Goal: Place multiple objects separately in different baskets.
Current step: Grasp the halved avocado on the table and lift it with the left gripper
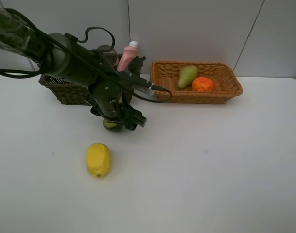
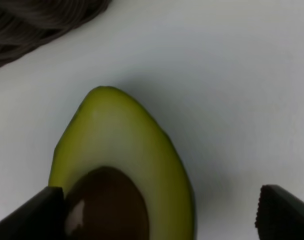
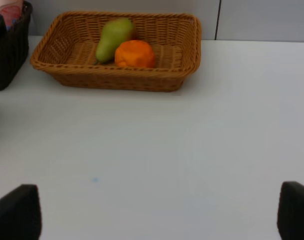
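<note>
A lemon (image 1: 98, 159) lies on the white surface (image 1: 211, 165); pear (image 1: 187, 75) and orange (image 1: 202, 84) sit in the tan basket (image 1: 225, 90). The left end effector (image 2: 156, 212) straddles the halved avocado (image 2: 127, 165), jaws spread wide, one fingertip (image 2: 34, 217) touching it. The right end effector (image 3: 152, 212) hangs released, holding nothing.

A white table (image 1: 211, 170) stands against a pale grey panelled wall (image 1: 196, 29) under even light.

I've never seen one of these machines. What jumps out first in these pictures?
A big dark arm reaches in from the left, its open tool low over a halved avocado on the white table. A bright lemon lies alone near the front. At the back, a tan basket holds a pear and an orange.
</note>
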You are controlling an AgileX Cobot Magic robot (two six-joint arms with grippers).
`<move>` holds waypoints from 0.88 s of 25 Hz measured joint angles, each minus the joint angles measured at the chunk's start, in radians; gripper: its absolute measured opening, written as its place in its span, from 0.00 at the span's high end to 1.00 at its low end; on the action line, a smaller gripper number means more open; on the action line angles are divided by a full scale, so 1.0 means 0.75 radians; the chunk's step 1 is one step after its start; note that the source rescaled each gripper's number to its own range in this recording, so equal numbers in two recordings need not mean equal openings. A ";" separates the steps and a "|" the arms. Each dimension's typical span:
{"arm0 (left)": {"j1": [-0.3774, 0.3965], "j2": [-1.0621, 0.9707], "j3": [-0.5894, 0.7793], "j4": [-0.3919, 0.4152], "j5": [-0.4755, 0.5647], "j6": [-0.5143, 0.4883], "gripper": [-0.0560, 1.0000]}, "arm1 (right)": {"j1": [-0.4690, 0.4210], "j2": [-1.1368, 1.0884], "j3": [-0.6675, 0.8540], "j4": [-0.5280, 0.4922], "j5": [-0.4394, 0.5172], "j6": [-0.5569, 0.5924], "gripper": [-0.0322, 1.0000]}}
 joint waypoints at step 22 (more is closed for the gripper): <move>-0.014 0.018 0.000 -0.021 0.006 0.003 0.35 | 0.000 0.000 0.000 0.000 0.000 0.000 0.00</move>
